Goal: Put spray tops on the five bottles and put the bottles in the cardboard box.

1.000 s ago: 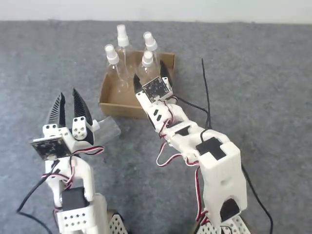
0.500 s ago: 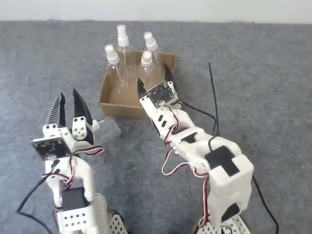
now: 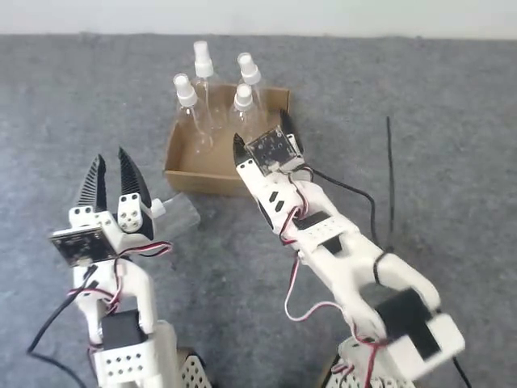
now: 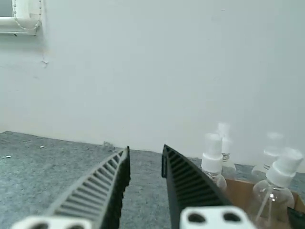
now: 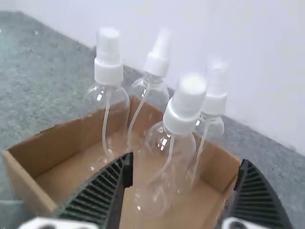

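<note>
We list four bottles [image 3: 187, 101], each with a white spray top, standing upright together in the cardboard box [image 3: 192, 179], toward its far side. A fifth bottle [image 3: 182, 215] lies on its side on the grey carpet [image 3: 436, 121], just outside the box's near wall and beside the left gripper [image 3: 111, 157], whose jaws are narrowly parted and empty. The right gripper [image 3: 260, 129] hangs at the box's near right edge, with its jaws spread wide and holding nothing.
</note>
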Controlling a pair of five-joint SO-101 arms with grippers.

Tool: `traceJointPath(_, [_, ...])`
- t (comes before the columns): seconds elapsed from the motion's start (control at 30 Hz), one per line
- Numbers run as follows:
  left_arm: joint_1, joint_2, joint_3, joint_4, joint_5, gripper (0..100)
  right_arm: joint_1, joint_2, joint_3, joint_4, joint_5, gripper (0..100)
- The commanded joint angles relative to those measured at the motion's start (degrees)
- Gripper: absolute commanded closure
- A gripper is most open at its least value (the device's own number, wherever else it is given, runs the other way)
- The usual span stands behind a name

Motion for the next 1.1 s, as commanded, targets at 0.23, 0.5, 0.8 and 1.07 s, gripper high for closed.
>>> traceJointPath(0.23, [-1.2, -1.0, -2.1, -0.1, 0.0, 89, 0.8, -16.8, -0.4, 20.3, -6.5, 70.1])
traceJointPath(0.5, [-16.6, -1.1, -10.2, 10.1, -0.1, 89, 0.3, -20.5, -0.4, 26.7, -6.9, 70.1])
traceJointPath(0.8, [-29.4, -1.1, -10.2, 21.3, 0.0, 81, -0.2, -26.1, -0.6, 35.3, -6.5, 70.2])
traceJointPath(1.07, [-29.6, -1.1, -12.6, 30.6, -0.3, 80, -5.0, -32.0, -7.0, 56.7, 0.2, 70.2])
